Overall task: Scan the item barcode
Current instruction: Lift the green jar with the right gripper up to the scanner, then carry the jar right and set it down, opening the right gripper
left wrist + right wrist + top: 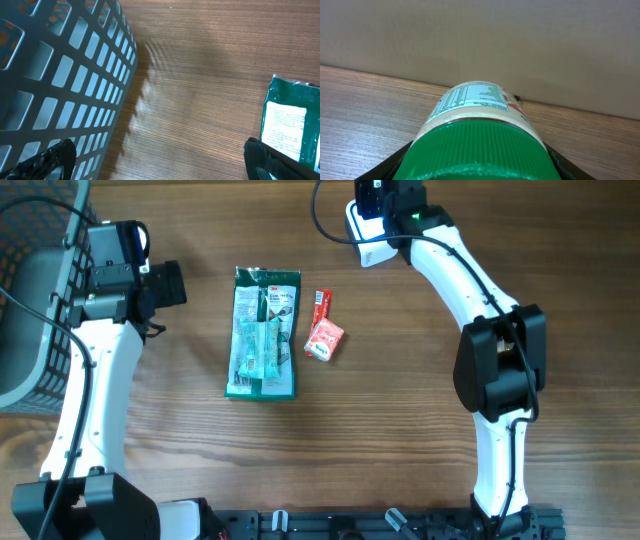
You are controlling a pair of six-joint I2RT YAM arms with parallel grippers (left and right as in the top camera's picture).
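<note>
R hand [479, 167] clamps the jar [475, 120], jaws part open; L hand [165, 284] wide open, empty. Presenting jar for scan, I reckon; next: rotate label [472, 97] outward.

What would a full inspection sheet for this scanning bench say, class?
Surface: wooden table, bare grain, no spills seen.
Job's things: jar, green-lidded, label up, in the right gripper; barcode not seen, scanner partly seen.
Clutter: green packet lying flat; red stick packet and orange pouch beside it.
Grippers: left gripper open, empty, near the grey basket; right gripper shut on the jar.
Cables: black cable looping by the right arm; second cable along the left arm.
Surroundings: grey basket at the table's left; plain wall behind.
</note>
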